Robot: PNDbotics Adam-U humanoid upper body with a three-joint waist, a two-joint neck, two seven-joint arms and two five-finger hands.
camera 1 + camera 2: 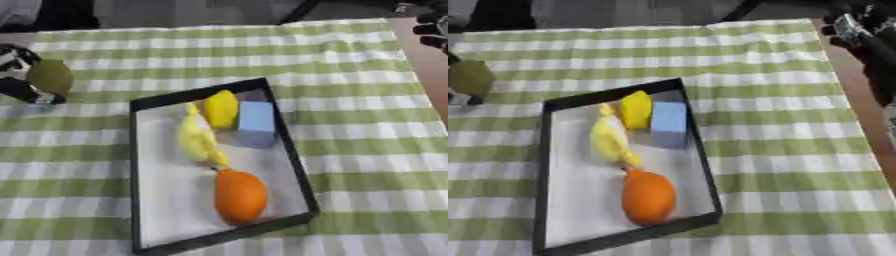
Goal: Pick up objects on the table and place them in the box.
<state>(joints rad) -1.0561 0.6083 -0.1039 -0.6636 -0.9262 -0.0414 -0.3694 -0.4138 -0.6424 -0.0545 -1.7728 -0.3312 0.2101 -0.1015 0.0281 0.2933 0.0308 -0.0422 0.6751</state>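
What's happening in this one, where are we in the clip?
The robot is filling the black box on the green-and-white checked tablecloth. Inside lie an orange fruit-shaped object, a pale yellow object, a yellow lemon-like one and a light blue block. At the table's left edge, the left hand has its fingers curled round an olive-green rounded object, not yet over the box. The right hand shows at the upper right corner, away from the box.

My left hand [19,75] grips an olive-green fruit [50,76] left of the black box [292,159] — inside lie a lemon [220,108], blue block [256,122], yellow toy [197,140] and orange fruit [239,196].
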